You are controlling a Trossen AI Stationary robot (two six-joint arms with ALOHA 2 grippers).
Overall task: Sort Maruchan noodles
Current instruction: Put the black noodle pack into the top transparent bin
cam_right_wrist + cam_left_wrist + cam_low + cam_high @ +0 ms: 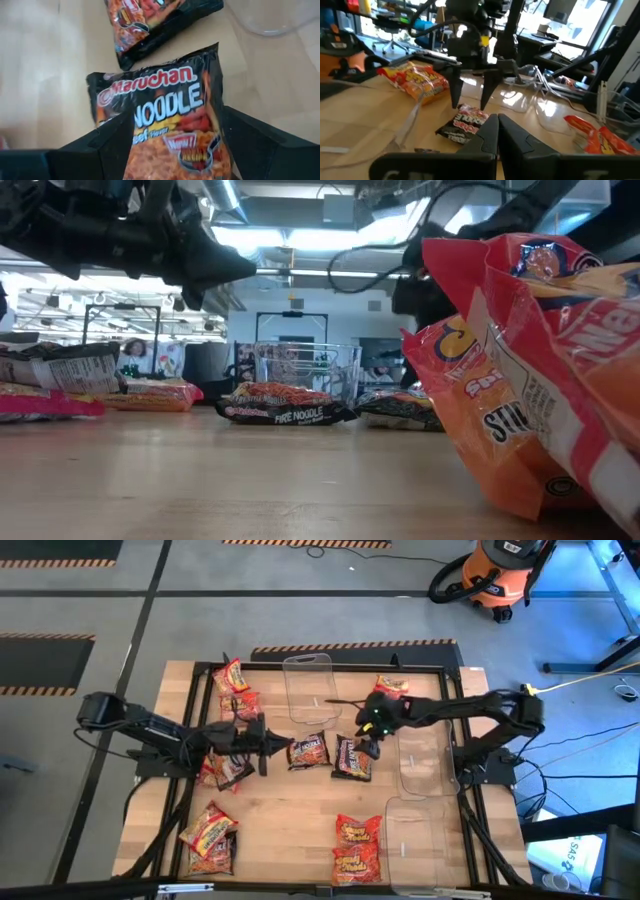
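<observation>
Black noodle packet (165, 120) lay below right gripper's (172, 137) spread fingers; left wrist view showed left gripper (497, 131) closed, empty.

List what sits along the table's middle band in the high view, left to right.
Left gripper, shut → dark fire-noodle packet → second dark Maruchan packet with the open right gripper over it → clear plastic rectangular bin.

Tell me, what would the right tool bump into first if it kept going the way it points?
Most likely the dark noodle packet lying right below the right tool; its open fingers are still above it.
</observation>
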